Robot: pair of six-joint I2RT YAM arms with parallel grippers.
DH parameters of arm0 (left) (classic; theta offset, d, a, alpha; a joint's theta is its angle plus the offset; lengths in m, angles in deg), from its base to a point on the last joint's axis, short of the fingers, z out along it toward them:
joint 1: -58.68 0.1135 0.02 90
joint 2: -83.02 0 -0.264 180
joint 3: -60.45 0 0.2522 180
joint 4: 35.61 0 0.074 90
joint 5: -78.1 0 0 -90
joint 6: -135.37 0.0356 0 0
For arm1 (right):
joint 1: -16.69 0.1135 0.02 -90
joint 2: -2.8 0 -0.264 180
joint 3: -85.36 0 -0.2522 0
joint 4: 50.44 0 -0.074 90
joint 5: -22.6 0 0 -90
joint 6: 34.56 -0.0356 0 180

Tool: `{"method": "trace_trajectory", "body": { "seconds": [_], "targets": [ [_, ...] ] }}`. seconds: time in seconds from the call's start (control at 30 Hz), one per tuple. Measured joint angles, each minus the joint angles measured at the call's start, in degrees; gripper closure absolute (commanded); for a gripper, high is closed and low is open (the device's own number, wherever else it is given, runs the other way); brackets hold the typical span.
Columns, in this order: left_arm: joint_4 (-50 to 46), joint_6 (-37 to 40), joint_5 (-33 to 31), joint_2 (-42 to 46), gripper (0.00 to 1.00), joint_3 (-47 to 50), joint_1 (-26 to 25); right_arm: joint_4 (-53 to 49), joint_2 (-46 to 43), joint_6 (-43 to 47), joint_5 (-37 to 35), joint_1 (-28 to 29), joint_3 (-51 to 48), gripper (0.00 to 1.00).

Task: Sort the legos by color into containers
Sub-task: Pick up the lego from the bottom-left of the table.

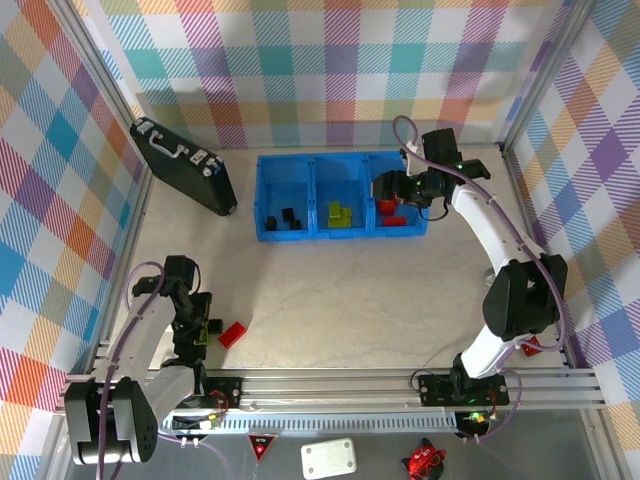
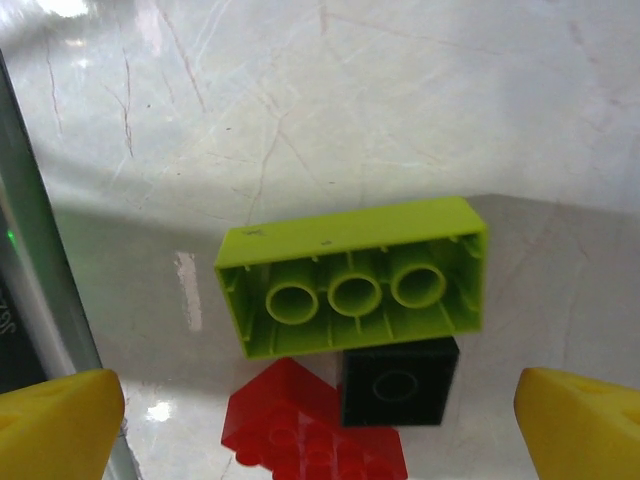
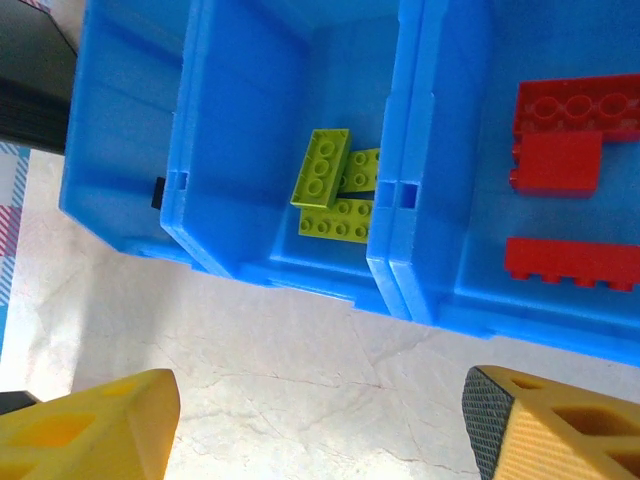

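- The left gripper (image 2: pixel 320 425) is hovering with its jaws spread wide and nothing between them, above a tight cluster at the near left of the table (image 1: pixel 400 290): a lime green brick (image 2: pixel 352 255), a black brick (image 2: pixel 400 385) and a red brick (image 2: pixel 310 440).
- The three are crowding each other, with the black one tucked against the lime one's lower edge and the red one against the black. A descent is likely to be catching two colours at once, or a fingertip landing on a brick could be scattering the pile.
- The black and red bricks are sitting nearest the midline between the fingers, so closing from here is risking a grip on them rather than on the lime one.
- The cluster is lying close to the frame rail at the table's near edge — a knocked brick could be sliding against it.
- The right gripper (image 3: pixel 325 425) is hanging in front of the blue tray (image 3: pixel 395 215), jaws parted and gripping nothing. Lime bricks (image 3: pixel 325 170) are lying in the middle compartment and red bricks (image 3: pixel 560 160) in the right one.
- The lime green brick's long axis is running left to right in the left wrist view, rising slightly to the right — roughly along the line between the fingers.
- Its hollow underside, with three round tubes, is facing the wrist camera, so its studs are pointing away.
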Motion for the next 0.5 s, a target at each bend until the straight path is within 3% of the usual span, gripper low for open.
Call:
{"method": "trace_trajectory", "body": {
  "seconds": [0.5],
  "targets": [
    [6.9, 1.4, 3.8, -7.3, 0.04, 2.4, 7.5, 0.0, -1.5, 0.0, 0.0, 0.0, 0.0, 0.24]
  ]
}}
